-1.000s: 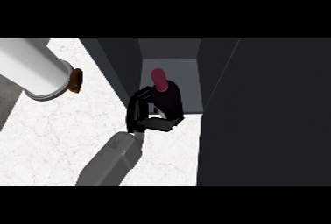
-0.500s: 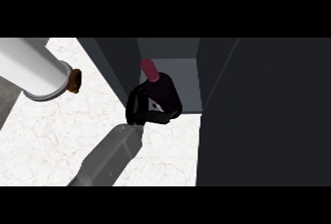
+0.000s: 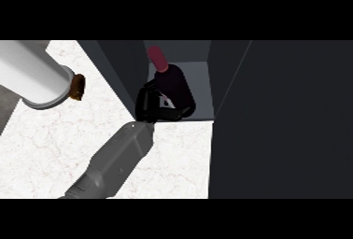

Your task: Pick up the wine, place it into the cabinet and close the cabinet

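**Wine at the cabinet mouth, hand curled round it**

- Nearest: a grey forearm (image 3: 114, 161) rises from the lower edge of the white marbled counter (image 3: 48, 140) toward the cabinet opening. Which arm it is can't be settled from the frame alone; it enters left of centre, so I log it as the left, as a judgement.
- Left hand (image 3: 153, 106): black fingers wrapped round the lower body of the wine (image 3: 172, 84). Pinching the bottle, not spread.
- The wine: dark bottle, reddish capped neck pointing away, toward the cabinet's back. It sits inside the cabinet (image 3: 200, 79) opening, base near the front edge of the grey cabinet floor where that meets the counter. Whether the base rests on the floor or hangs just above it: cannot tell.
- Step in hand, as I judge: placing. Next calls for setting the bottle down, opening the fingers, backing the hand clear of the opening, then swinging the door shut.
- Far left counter edge: a large white cylinder (image 3: 34, 74) with a small brown thing (image 3: 77, 87) at its end; unidentifiable.
- Hidden: the right side is one dark panel (image 3: 283, 121), probably the door, unsure. The right hand shows nowhere. Bottle's base hidden by fingers.
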Action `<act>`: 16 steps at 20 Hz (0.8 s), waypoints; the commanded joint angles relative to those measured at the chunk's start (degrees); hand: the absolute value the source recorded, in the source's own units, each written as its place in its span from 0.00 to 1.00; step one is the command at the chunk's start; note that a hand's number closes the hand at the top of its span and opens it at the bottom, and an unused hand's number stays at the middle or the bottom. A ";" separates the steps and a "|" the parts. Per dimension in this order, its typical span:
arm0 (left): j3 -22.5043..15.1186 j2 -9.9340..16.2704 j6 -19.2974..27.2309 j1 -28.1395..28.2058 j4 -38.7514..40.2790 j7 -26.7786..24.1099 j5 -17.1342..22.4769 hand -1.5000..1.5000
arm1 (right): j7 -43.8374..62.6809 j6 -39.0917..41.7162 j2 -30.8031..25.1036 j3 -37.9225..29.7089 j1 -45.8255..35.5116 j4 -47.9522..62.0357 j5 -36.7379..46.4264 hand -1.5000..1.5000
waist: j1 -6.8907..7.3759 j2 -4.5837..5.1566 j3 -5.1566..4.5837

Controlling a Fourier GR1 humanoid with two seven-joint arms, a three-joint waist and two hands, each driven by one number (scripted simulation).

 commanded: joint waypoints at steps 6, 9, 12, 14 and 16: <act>-1.14 0.00 0.82 -5.46 3.39 1.52 4.52 1.00 | -2.47 1.03 0.59 0.73 2.35 -0.33 0.85 0.00 | -0.52 0.02 0.00; 0.19 0.00 0.59 -7.83 6.01 1.79 4.56 1.00 | 1.71 -0.29 -1.66 -1.75 -3.34 1.20 -0.86 0.00 | -0.25 0.11 -0.01; 3.17 0.00 -0.49 -10.61 12.21 2.18 3.01 1.00 | -0.58 0.89 -0.50 -0.45 1.10 -1.52 -0.74 0.00 | -0.17 0.10 0.00; 0.19 0.00 1.37 -8.51 10.68 0.81 4.90 1.00 | -1.15 1.31 -0.83 0.04 -2.37 3.13 -0.23 0.00 | -1.11 0.41 -0.01; 0.44 0.00 -0.70 -6.89 13.00 -0.43 4.56 1.00 | -3.25 1.26 -0.16 0.41 -2.65 5.71 1.54 0.00 | -1.36 0.64 -0.02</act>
